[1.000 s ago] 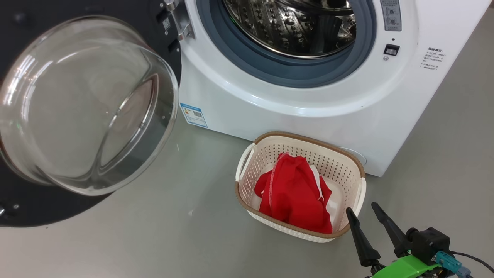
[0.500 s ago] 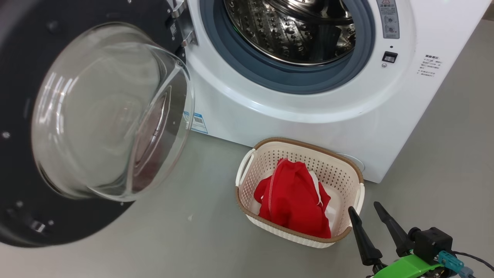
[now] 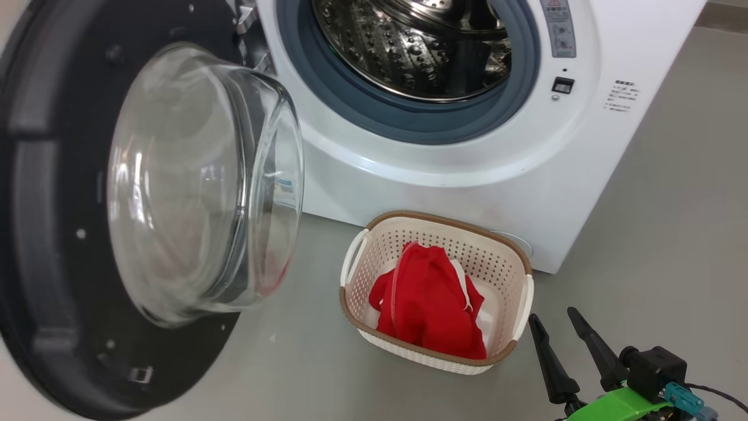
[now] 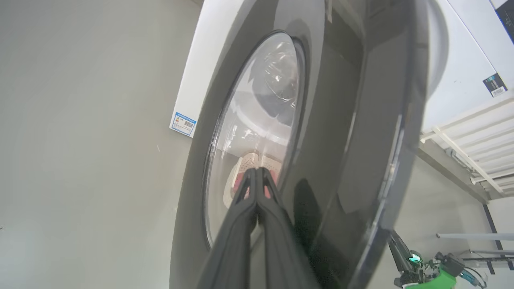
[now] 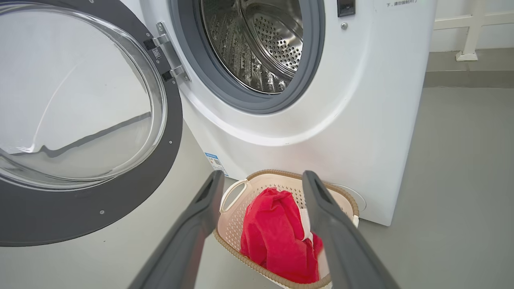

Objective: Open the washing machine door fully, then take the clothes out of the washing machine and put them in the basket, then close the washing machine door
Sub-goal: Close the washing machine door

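The washing machine door, a black ring around a bulging glass bowl, stands partly swung out at the left of the white washing machine. The steel drum looks bare inside. Red clothes lie in the cream basket on the floor before the machine. In the left wrist view my left gripper is shut, its tips against the door's outer face by the window edge. My right gripper is open with nothing in it, just right of the basket; its wrist view shows the clothes beyond its fingers.
Grey floor surrounds the machine, with free room to its right. A white railing runs behind the door in the left wrist view. A blue label sits at the machine's lower front corner.
The door has swung round towards the machine's opening, its glass bowl turning to face the drum. The head camera has shifted a little. My right gripper has stayed put and open.
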Controlling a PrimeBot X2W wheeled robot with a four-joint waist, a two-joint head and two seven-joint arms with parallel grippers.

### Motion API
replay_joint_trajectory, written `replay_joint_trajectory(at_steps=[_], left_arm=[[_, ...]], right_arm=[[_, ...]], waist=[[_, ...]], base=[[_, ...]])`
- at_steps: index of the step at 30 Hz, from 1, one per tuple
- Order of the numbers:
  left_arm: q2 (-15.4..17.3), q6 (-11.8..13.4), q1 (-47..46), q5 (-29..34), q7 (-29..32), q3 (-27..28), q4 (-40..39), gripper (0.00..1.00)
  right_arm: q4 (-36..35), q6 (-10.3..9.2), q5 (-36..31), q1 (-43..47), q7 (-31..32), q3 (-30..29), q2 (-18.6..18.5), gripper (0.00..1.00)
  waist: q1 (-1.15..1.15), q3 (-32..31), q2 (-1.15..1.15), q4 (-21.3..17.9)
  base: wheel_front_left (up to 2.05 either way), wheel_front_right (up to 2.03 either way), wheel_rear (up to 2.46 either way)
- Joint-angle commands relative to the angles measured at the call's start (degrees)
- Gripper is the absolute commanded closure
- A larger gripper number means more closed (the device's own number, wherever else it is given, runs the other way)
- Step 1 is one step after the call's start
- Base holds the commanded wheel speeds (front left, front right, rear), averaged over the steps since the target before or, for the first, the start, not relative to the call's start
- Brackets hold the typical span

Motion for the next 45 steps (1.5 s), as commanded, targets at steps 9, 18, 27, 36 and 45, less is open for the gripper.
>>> replay_joint_trajectory(at_steps=[9,18,27,36,45], left_arm=[[2.33,-0.41,0.36,-4.03,-0.17,-2.49,-10.21,1.00],[0.09,-0.41,-1.45,-4.10,-5.01,-8.05,-14.94,1.00],[-2.02,-0.41,-4.06,-2.24,-13.81,-13.60,-16.74,1.00],[-4.96,-0.41,-7.75,-0.38,-23.07,-17.75,-16.72,1.00],[-6.52,-0.41,-13.18,1.29,-31.78,-21.06,-12.65,1.00]], right_arm=[[-1.76,0.28,-0.24,-0.82,-0.37,1.24,0.17,0.00],[-1.95,0.28,-0.28,-1.53,-0.37,1.20,0.51,0.00],[-2.27,0.28,-0.37,-2.27,-0.37,0.91,0.85,0.00],[-2.63,0.28,-0.45,-3.31,-0.37,0.56,1.12,0.00],[-3.27,0.28,-0.12,-4.52,-0.37,-0.27,1.26,0.00]], waist=[[0.00,0.15,0.00,-3.25],[0.00,1.07,0.00,-6.35],[0.00,2.47,0.00,-9.54],[0.00,3.95,0.00,-12.30],[0.00,6.68,0.00,-16.35]], base=[[0.00,0.00,0.00],[0.00,0.00,0.00],[0.00,0.00,0.00],[0.00,0.00,0.00],[0.00,0.00,0.00]])
